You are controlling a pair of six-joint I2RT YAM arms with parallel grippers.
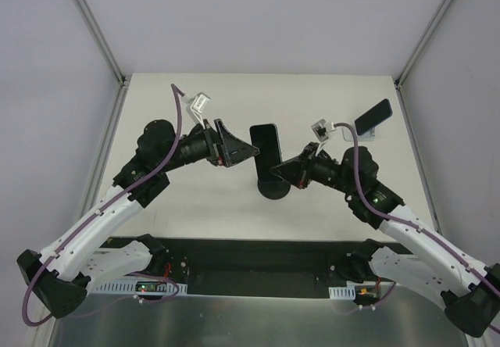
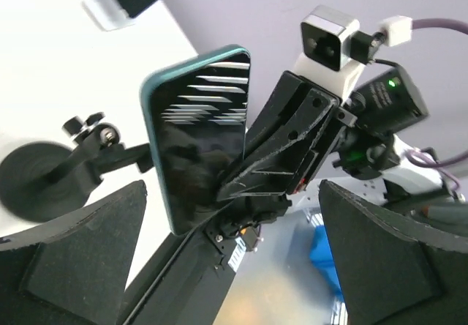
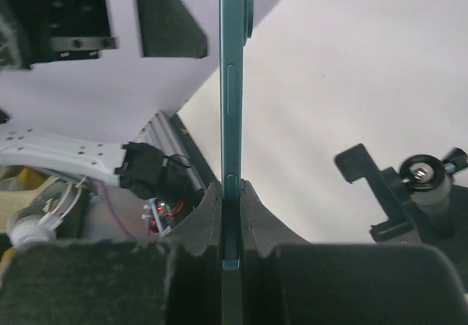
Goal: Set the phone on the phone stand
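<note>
Right hand (image 3: pixel 231 197) pinching phone (image 3: pixel 231 83) edge-on, left hand (image 1: pixel 241 148) open, seemingly close

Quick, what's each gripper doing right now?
Left gripper: jaws open, holding nothing.
Right gripper: jaws closed on the phone.

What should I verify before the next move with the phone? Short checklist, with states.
1. Right gripper shut on phone, which it holds edge-on and upright: ok.
2. Left gripper open, pads off the phone: ok.
3. Phone stand free to take it: ok. Its holder is empty.
4. Black phone stand clear of the phone: cannot tell. Its base lies right beside the phone in the top view.
</note>
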